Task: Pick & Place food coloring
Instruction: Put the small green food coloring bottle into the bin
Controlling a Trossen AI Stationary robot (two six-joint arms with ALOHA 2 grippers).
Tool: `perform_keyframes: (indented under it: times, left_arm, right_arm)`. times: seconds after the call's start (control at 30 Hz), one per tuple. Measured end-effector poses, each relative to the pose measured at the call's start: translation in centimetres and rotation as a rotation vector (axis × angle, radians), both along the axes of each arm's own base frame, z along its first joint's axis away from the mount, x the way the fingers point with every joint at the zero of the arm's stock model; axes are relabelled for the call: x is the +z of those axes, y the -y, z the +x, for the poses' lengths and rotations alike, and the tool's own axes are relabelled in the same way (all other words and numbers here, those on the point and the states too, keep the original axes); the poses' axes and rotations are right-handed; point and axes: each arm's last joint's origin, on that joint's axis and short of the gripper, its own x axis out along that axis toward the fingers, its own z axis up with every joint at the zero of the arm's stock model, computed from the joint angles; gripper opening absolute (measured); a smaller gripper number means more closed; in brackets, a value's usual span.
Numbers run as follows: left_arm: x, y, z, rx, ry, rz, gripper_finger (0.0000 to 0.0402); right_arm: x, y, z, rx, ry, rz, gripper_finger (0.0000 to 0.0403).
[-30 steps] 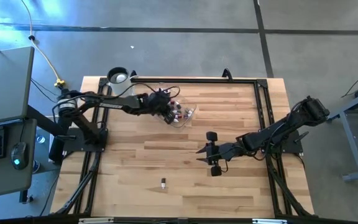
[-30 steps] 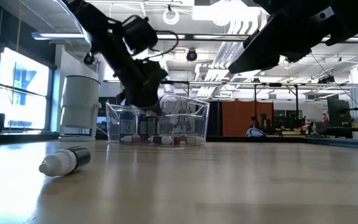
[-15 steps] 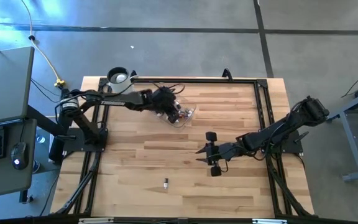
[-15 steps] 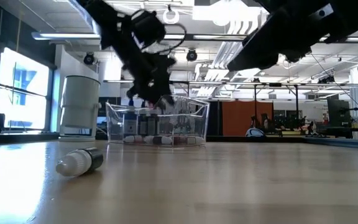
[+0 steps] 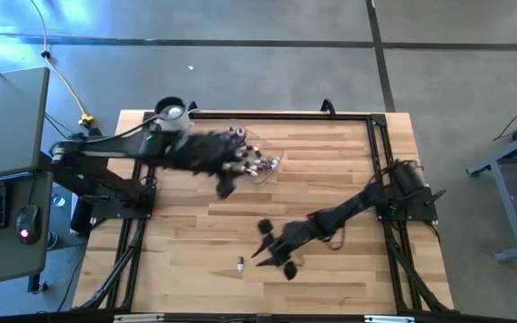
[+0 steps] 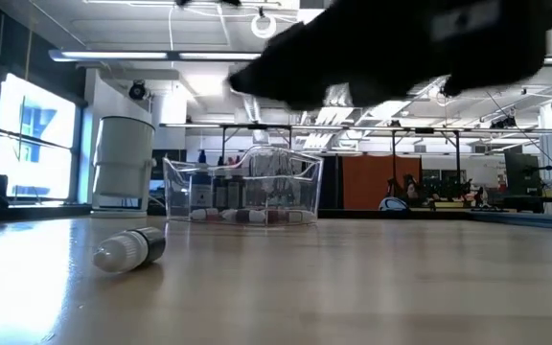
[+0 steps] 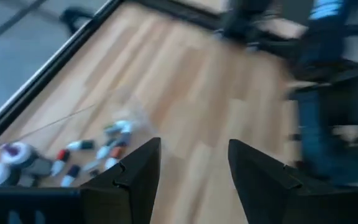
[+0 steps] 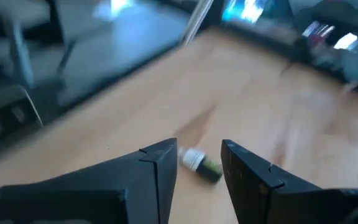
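One food coloring bottle (image 5: 239, 264), dark with a white cap, lies on its side near the table's near edge; it also shows in the low view (image 6: 130, 251) and the right wrist view (image 8: 202, 164). Several more bottles lie in the shallow clear tray (image 5: 260, 165) at the far middle, also seen in the low view (image 6: 242, 194). My right gripper (image 5: 274, 248) is open above the table, just right of the lone bottle, which lies ahead of its fingers (image 8: 199, 150). My left gripper (image 5: 226, 185) is open and empty, just on the near-left side of the tray (image 7: 191, 177).
A large whitish jug (image 5: 170, 112) stands at the table's far left corner, also in the low view (image 6: 123, 163). A black frame (image 5: 285, 115) runs along the table's far and side edges. Bare wood lies between the tray and the lone bottle.
My right gripper has swung from the table's right middle toward the left and near edge, to the lone bottle. My left gripper has risen out of the tray and moved off toward the near-left. The lone bottle has rolled a little along the table.
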Motion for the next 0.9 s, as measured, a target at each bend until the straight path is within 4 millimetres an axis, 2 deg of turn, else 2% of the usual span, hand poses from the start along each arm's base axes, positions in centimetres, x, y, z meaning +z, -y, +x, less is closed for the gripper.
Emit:
perform_keyframes:
  times: [0.07, 0.17, 0.37, 0.53, 0.67, 0.9]
  left_arm:
    - [1.0, 2.4, -1.3, -0.053, 0.04, 0.024, 0.0186]
    - [1.1, 5.5, -2.7, -0.086, 0.038, 0.069, 0.0186]
    - [0.8, 9.7, -4.6, -0.124, 0.03, 0.132, 0.0186]
    - [0.4, 11.3, -4.9, -0.152, 0.028, 0.144, 0.0186]
    - [0.6, 11.8, -5.2, -0.149, 0.045, 0.136, 0.0186]
    - [0.5, 11.7, -5.1, -0.146, 0.047, 0.136, 0.0186]
  right_arm:
    - [-0.7, -0.4, 2.1, 0.039, -0.081, -0.068, 0.0119]
    - [-0.9, -0.6, 4.7, 0.117, -0.191, -0.131, 0.0119]
    - [0.2, -0.2, 7.7, 0.177, -0.267, -0.22, 0.0119]
    - [0.4, -0.2, 8.9, 0.258, -0.219, -0.236, 0.0119]
    - [-1.8, -0.4, 9.3, 0.28, -0.236, -0.236, 0.0119]
    - [-4.1, 0.2, 10.0, 0.231, -0.223, -0.265, 0.0119]
